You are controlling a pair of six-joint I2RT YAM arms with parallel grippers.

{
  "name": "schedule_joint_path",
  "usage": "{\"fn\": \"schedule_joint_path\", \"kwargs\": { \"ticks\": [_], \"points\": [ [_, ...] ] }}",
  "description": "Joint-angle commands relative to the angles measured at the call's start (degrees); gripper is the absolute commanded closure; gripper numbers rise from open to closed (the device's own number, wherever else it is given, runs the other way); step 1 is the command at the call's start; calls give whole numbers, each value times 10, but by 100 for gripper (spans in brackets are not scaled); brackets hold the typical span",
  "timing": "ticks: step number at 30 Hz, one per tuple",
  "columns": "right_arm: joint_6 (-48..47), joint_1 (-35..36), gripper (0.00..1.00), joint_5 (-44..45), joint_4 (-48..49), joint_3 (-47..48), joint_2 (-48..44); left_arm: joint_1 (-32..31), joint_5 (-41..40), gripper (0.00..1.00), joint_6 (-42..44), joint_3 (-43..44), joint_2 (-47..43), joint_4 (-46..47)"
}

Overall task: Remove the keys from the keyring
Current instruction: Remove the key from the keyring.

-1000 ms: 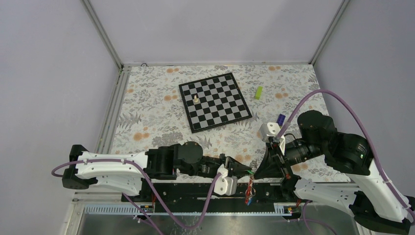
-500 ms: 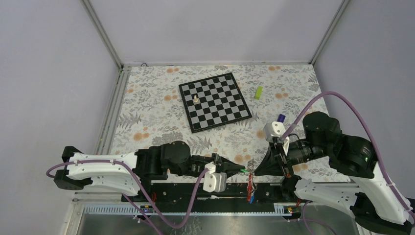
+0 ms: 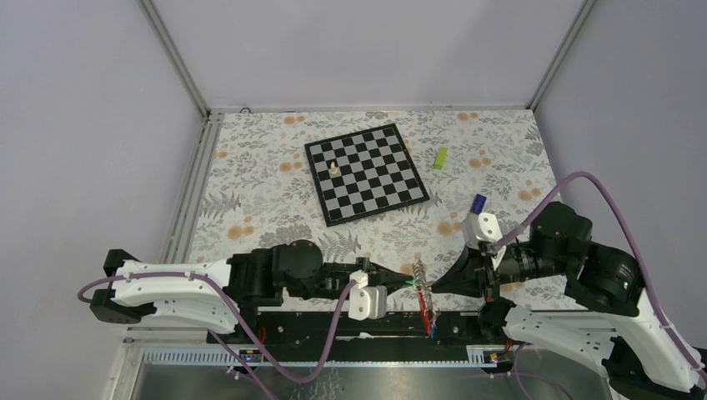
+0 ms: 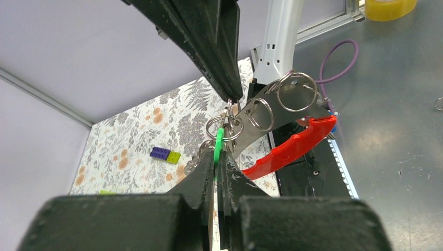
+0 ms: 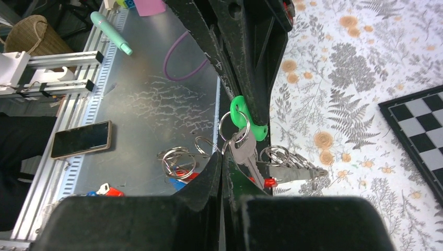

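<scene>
Keyring in closed right pincer; closed left pincer grips green key

right fingers pinch the keyring while left fingers clamp its green-headed key.

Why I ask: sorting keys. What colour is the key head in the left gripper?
Key head: green, clearest in the right wrist view.

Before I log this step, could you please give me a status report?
Left gripper shut on green key. Right gripper shut on keyring. Key not yet off. Nothing blocking.
</scene>
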Motion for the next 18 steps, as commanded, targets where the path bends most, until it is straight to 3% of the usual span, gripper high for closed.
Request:
{"fn": "schedule_joint_path", "kwargs": {
  "ticks": [1, 15, 18],
  "points": [
    [-15, 3, 100, -7, 65, -22, -25, 0, -47, 100, -18, 24, -13, 23],
    [-18, 3, 100, -31, 38, 11, -3, 0, -78, 100, -63, -23, 20, 110],
    [-16, 3, 100, -30, 37, 13, -5, 0, -75, 93, -65, -24, 24, 113]
  ]
}}
